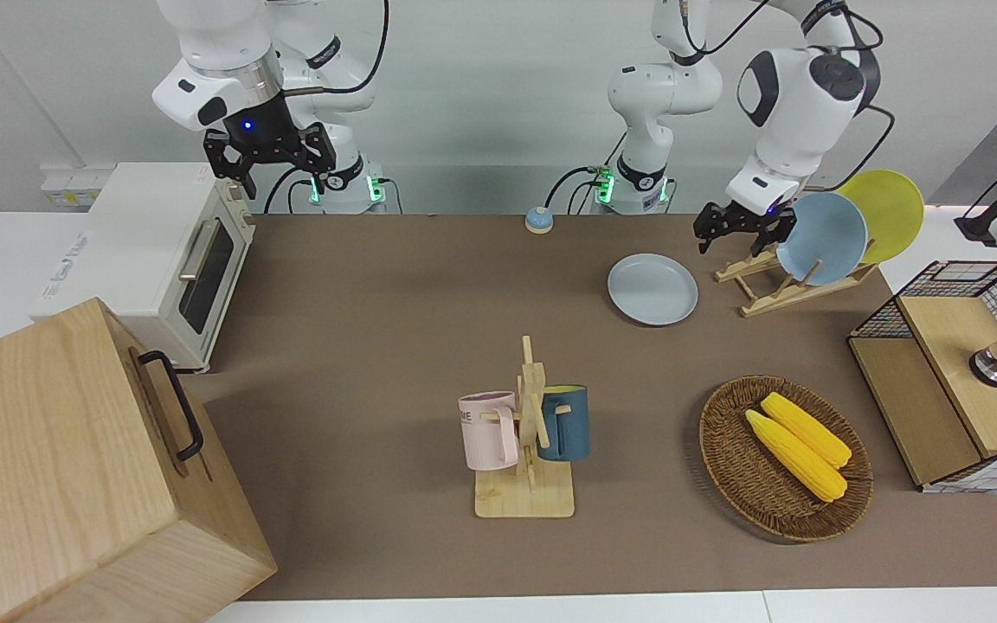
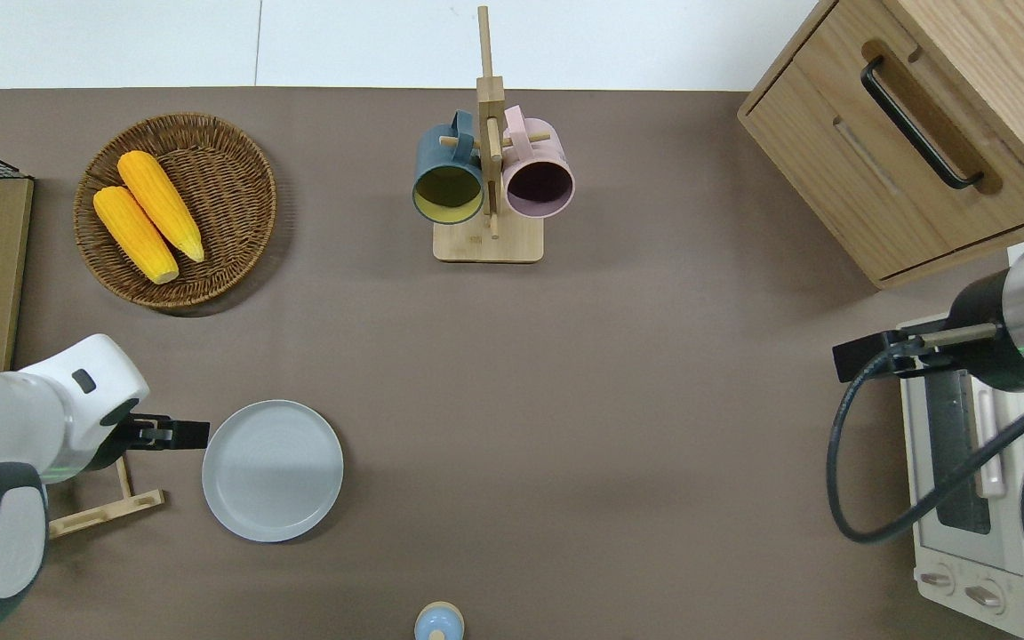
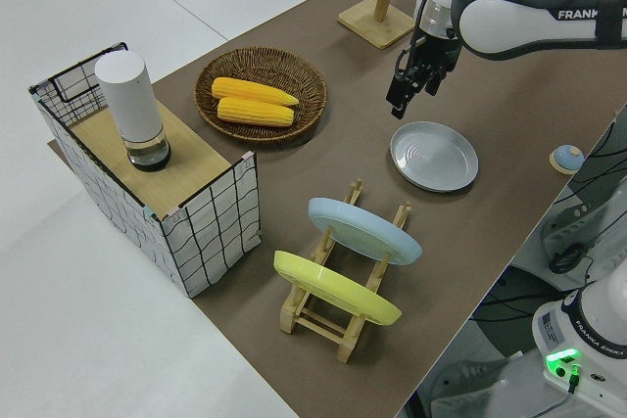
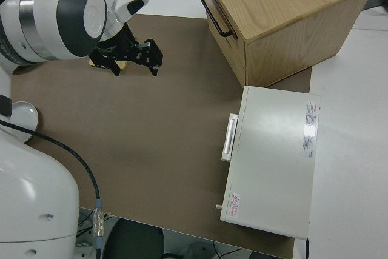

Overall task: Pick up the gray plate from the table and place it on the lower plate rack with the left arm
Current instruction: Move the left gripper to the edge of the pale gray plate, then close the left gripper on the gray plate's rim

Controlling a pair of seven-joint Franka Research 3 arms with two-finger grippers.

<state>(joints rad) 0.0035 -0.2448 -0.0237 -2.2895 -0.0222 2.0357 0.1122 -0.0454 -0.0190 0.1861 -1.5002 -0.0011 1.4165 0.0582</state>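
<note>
A sky-blue plate [image 3: 364, 230] and yellow plate [image 3: 336, 288] are filling two plate rack [image 3: 338, 320] slots, leaving open tabletop [image 2: 565, 400] surrounding the gray plate [image 2: 272, 469].

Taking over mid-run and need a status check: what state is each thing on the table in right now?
gray plate: flat on the table, not gripped.
left gripper: open, empty, well above the table by the plate rack.
lower plate rack: holds blue plate and yellow plate, both slanted.
mug tree: upright, pink mug and dark blue mug hanging.
basket: two corn cobs inside.
toaster oven: door closed.
right arm: parked.
</note>
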